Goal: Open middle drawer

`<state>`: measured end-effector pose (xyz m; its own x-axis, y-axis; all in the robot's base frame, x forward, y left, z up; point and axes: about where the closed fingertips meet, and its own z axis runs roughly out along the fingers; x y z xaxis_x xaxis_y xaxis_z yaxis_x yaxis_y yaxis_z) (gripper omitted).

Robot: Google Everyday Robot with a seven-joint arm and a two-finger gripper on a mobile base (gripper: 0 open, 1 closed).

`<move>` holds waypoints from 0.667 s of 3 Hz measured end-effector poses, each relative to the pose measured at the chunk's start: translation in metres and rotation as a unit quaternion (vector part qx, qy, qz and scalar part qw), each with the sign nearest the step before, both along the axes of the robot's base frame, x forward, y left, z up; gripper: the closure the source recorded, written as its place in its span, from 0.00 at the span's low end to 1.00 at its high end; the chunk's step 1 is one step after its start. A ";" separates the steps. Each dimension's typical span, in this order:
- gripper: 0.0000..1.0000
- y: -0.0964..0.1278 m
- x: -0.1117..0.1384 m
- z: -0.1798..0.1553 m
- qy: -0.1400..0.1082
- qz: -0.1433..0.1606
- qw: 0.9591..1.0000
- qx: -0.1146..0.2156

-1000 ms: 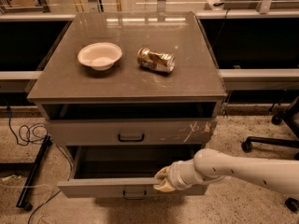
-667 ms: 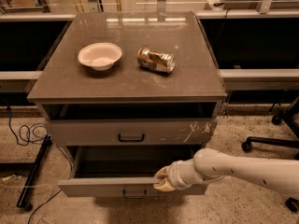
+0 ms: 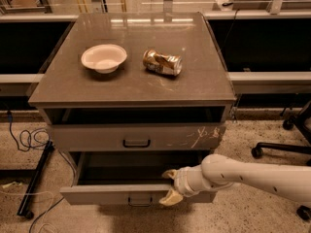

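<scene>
The middle drawer (image 3: 112, 194) is the lower of the two visible drawers. It has a plain grey front and a small dark bar handle (image 3: 139, 201), and it is pulled out so its deep grey interior shows. My gripper (image 3: 169, 187) is at the top edge of its front, right of the handle. One pale fingertip (image 3: 168, 174) is just inside the drawer and the other is in front of the panel. The fingers stand apart, straddling the edge. My white arm (image 3: 252, 176) reaches in from the right.
Above it is a shut drawer with white scratches (image 3: 199, 137), with an open slot over it. On the cabinet top (image 3: 204, 81) sit a white bowl (image 3: 103, 58) and a crushed can (image 3: 162, 62). Cables (image 3: 26, 140) lie on the floor at left and a chair base (image 3: 286, 147) at right.
</scene>
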<state>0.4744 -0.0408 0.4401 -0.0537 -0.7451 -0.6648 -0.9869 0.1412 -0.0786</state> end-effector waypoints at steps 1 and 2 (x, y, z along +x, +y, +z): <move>0.00 0.000 0.000 0.000 0.000 0.000 1.000 0.000; 0.19 0.000 0.000 0.000 0.000 0.000 1.000 0.000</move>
